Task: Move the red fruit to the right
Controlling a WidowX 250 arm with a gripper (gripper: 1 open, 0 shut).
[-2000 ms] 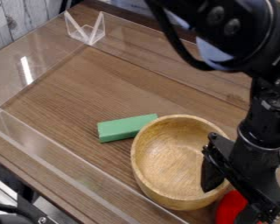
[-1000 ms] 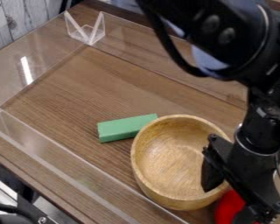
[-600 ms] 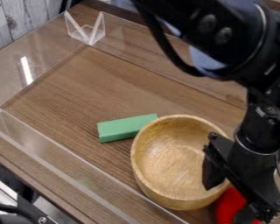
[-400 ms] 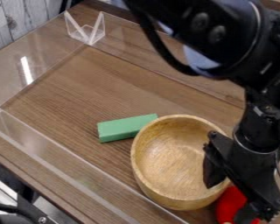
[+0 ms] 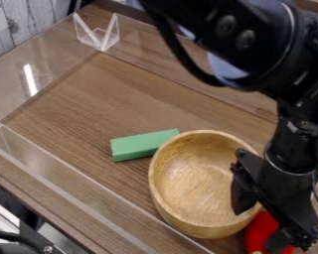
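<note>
The red fruit (image 5: 264, 235) shows as a bright red patch at the bottom right, just past the wooden bowl's right rim, mostly hidden by my gripper. My gripper (image 5: 270, 216) hangs straight down over it, black fingers (image 5: 242, 194) reaching along the bowl's inner right side and over the fruit. The jaws look open over the red fruit, though the contact is partly hidden. A bit of green cap shows.
A round wooden bowl (image 5: 189, 164) sits at the lower right of the wood-grain table. A flat green block (image 5: 144, 145) lies just left of the bowl. Clear acrylic walls (image 5: 43, 169) border the table's left and front. A small clear stand (image 5: 96, 33) is at the back.
The arm's upper links have shifted slightly left. The gripper and the red fruit stay at about the same spot at the bowl's right rim.
</note>
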